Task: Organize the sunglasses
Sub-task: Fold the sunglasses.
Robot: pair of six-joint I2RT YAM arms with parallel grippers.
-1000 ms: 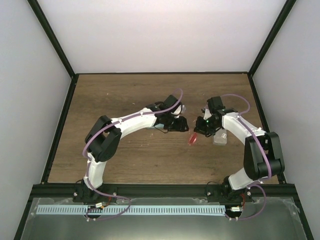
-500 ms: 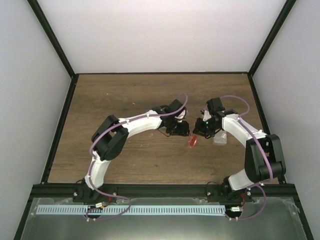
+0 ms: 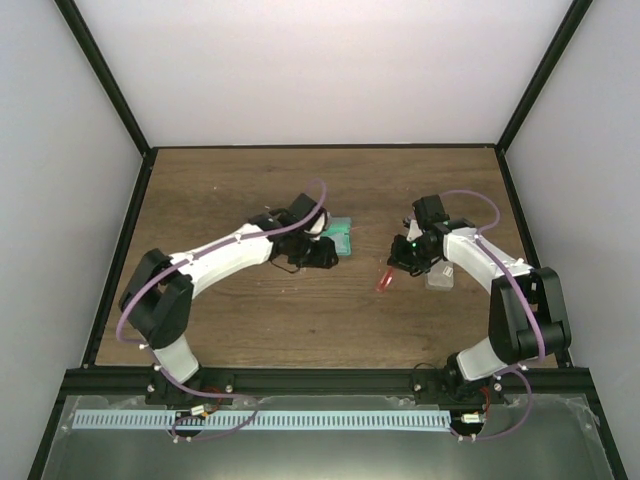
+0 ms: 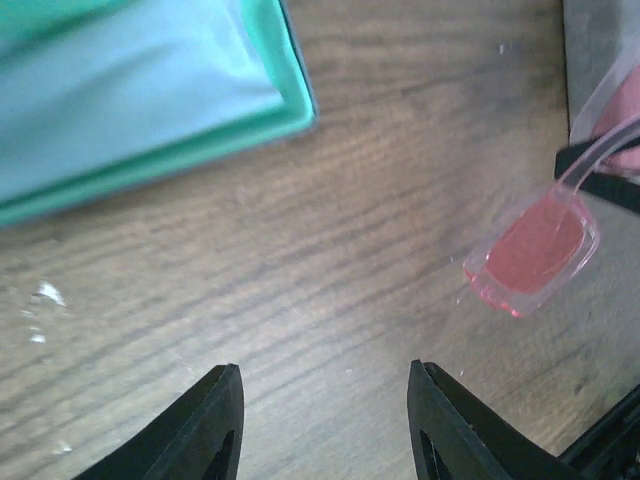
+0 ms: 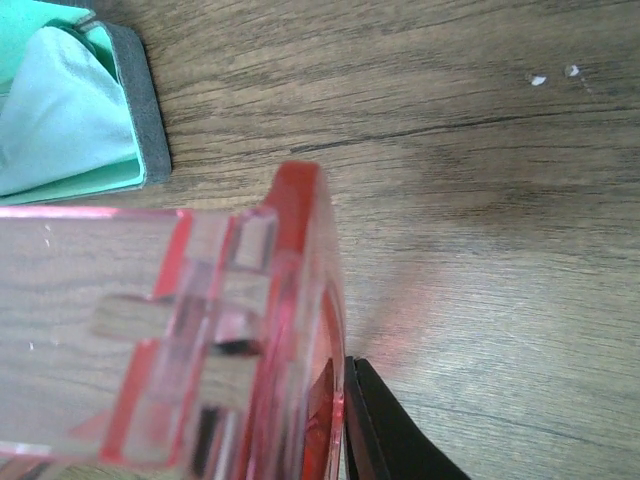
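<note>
A red-orange pair of sunglasses (image 3: 384, 279) hangs just above the wood with my right gripper (image 3: 401, 262) shut on it. In the right wrist view its translucent red frame (image 5: 300, 300) fills the lower left, and one black finger (image 5: 385, 425) presses against the lens; the other finger is hidden behind the frame. My left gripper (image 3: 322, 255) stands open over bare wood, a short way left of the glasses. The left wrist view shows its jaws (image 4: 325, 368) apart with nothing between them, and one red lens (image 4: 535, 250) off to the right.
An open green-lined case (image 3: 341, 235) holding a pale teal cloth (image 4: 120, 90) lies just behind the left gripper; its grey edge (image 5: 145, 100) appears in the right wrist view. A pale translucent object (image 3: 438, 279) lies on the table beside the right gripper. Black frame rails border the table.
The left arm has swung left, away from the right gripper, uncovering the green-lined case. The right gripper and the red-orange sunglasses have barely moved.
</note>
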